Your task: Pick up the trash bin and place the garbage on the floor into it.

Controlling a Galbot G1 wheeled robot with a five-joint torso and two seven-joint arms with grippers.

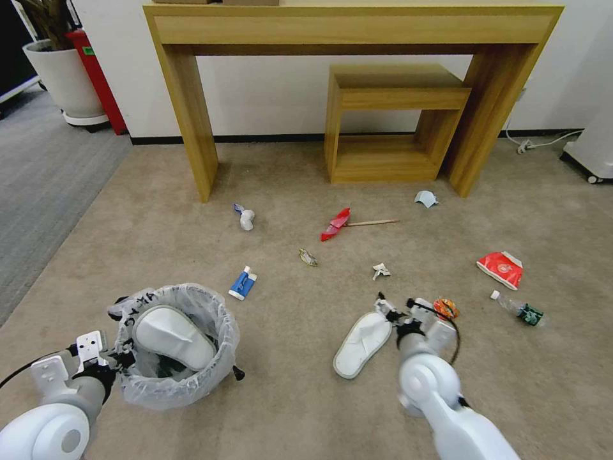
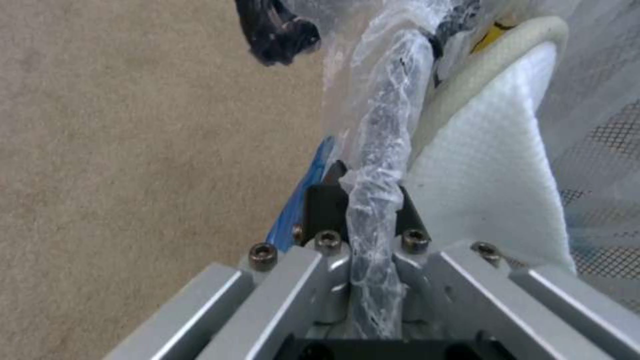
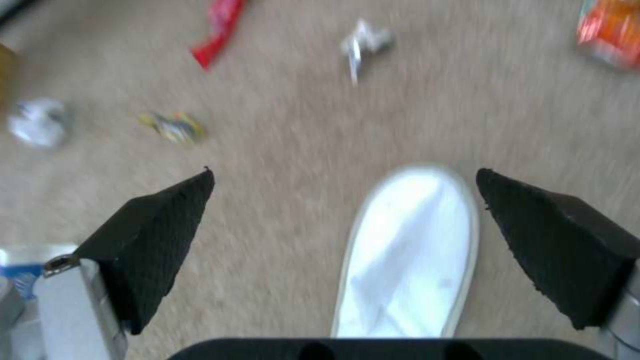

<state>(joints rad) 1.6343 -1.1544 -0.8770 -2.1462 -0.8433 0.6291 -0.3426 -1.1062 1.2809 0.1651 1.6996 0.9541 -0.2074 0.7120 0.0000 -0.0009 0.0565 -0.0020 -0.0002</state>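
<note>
The floor [image 1: 306,396] is beige carpet strewn with litter below a wooden desk [image 1: 351,25] at the frame's top. At lower left the left gripper [image 2: 363,200] is clamped on the bin [image 1: 175,348] rim, one slipper [image 1: 174,335] already inside. At lower centre the right gripper [image 3: 343,200], fingers apart, hovers nearest the second slipper [image 1: 362,343], its long axis running toward that gripper; nine smaller pieces lie beyond.

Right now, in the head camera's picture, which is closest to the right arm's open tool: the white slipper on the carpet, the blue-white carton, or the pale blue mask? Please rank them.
Measured from the right tool:
1. White slipper, right beside it, on its inner side.
2. Blue-white carton, off to the left, near the trash bin.
3. Pale blue mask, farthest, ahead by the table leg.
</note>
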